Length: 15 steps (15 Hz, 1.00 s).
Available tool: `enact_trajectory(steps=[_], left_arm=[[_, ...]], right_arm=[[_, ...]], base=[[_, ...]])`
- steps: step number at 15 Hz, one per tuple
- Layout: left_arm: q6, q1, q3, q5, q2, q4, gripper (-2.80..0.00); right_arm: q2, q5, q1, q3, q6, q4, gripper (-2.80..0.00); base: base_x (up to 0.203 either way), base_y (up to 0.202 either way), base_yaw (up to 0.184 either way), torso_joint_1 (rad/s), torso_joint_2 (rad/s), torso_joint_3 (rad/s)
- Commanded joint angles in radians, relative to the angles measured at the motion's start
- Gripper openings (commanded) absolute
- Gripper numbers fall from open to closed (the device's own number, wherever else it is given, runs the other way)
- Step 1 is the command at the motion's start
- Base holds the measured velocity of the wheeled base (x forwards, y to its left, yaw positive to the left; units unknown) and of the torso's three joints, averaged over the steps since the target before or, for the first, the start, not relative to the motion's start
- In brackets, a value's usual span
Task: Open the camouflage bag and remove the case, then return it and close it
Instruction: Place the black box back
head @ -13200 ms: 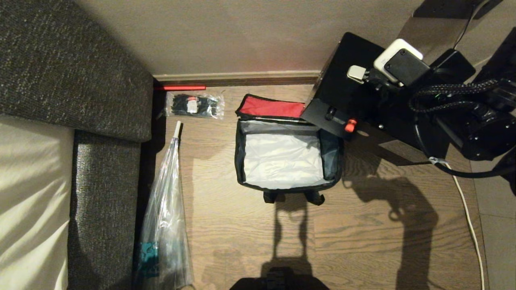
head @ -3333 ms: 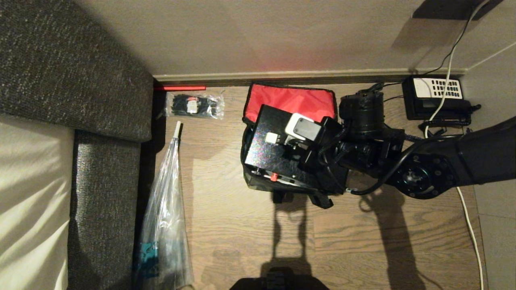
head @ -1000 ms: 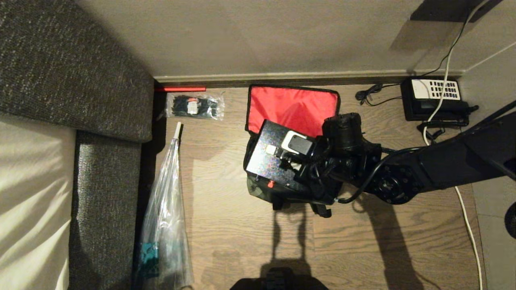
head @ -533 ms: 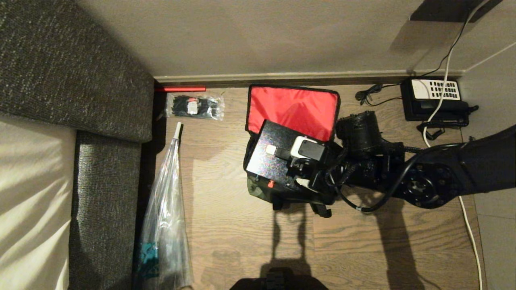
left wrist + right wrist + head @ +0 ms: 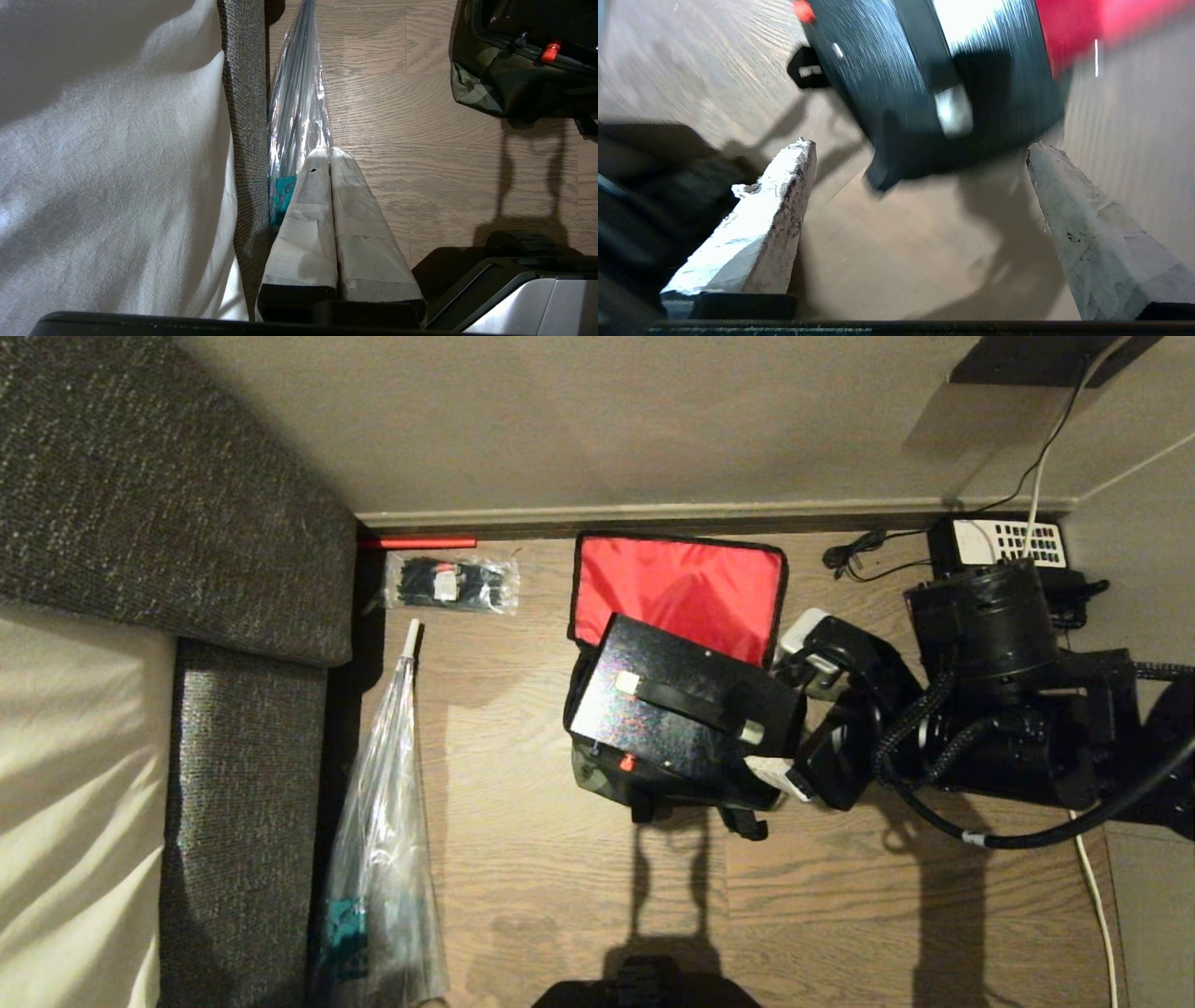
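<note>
The camouflage bag (image 5: 597, 782) stands open on the wood floor, its red-lined lid (image 5: 677, 590) flipped back toward the wall. The black speckled case (image 5: 653, 728) sits in the bag's mouth, tilted, its handle (image 5: 686, 705) free and its red button facing the near side. My right gripper (image 5: 790, 709) hovers just right of the case, open and empty. In the right wrist view the case (image 5: 896, 70) lies beyond the spread fingertips of the right gripper (image 5: 920, 147). My left gripper (image 5: 327, 156) is parked beside the sofa, shut on nothing, with the bag's camouflage corner (image 5: 481, 93) in its view.
A grey sofa (image 5: 187, 523) fills the left side. A plastic-wrapped umbrella (image 5: 383, 821) lies along it, and a packet of black ties (image 5: 448, 581) is near the wall. A black telephone (image 5: 1013, 541) and a white cable (image 5: 1092, 877) are at the right.
My right gripper opened off the case's handle and pulled back to the right and downward. The case stayed in the bag.
</note>
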Motion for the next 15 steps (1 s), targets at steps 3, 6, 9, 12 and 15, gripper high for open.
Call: enact_trajectory(steps=[3, 6, 9, 12, 15], left_arm=[[0.002, 0.0, 0.0, 0.0, -0.002, 0.0, -2.8], [0.001, 0.0, 0.0, 0.0, -0.002, 0.0, -2.8], [0.0, 0.0, 0.0, 0.0, -0.002, 0.0, -2.8], [0.0, 0.0, 0.0, 0.0, -0.002, 0.0, -2.8], [0.0, 0.0, 0.0, 0.0, -0.002, 0.0, -2.8]], right_arm=[[-0.035, -0.151, -0.003, 0.115, 0.46, 0.142, 0.0], [0.069, -0.163, -0.079, 0.141, 0.568, 0.18, 0.0], [0.195, -0.16, -0.163, 0.114, 0.764, 0.16, 0.0], [0.289, -0.164, -0.208, 0.041, 0.946, 0.096, 0.0], [0.348, -0.167, -0.217, -0.041, 1.053, 0.01, 0.0]], base=[[0.0, 0.0, 0.0, 0.0, 0.0, 0.0], [0.0, 0.0, 0.0, 0.0, 0.0, 0.0], [0.0, 0.0, 0.0, 0.0, 0.0, 0.0], [0.0, 0.0, 0.0, 0.0, 0.0, 0.0], [0.0, 0.0, 0.0, 0.0, 0.0, 0.0]])
